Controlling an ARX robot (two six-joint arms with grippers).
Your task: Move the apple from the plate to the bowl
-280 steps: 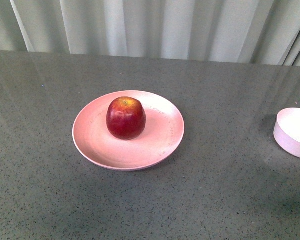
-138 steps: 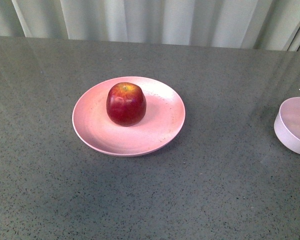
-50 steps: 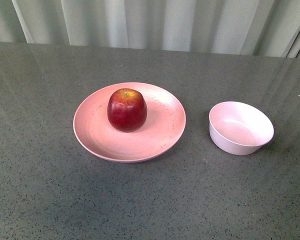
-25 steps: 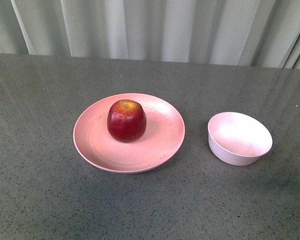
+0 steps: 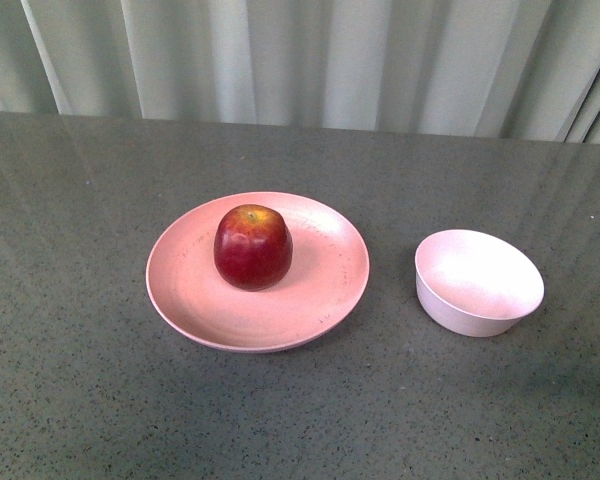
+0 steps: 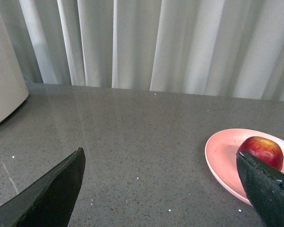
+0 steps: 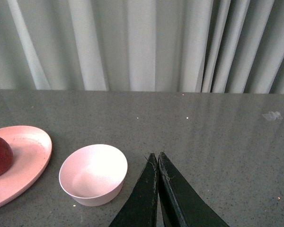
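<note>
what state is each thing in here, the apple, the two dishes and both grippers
apple: whole, stem dip up, sitting on the plate, nothing touching it
plate: flat on the table, holding only the apple
bowl: upright, empty, apart from the plate
left gripper: open, holding nothing
right gripper: shut, holding nothing

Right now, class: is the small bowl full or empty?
Empty: the bowl shows only its bare pale inside; the apple sits on the plate.
</note>
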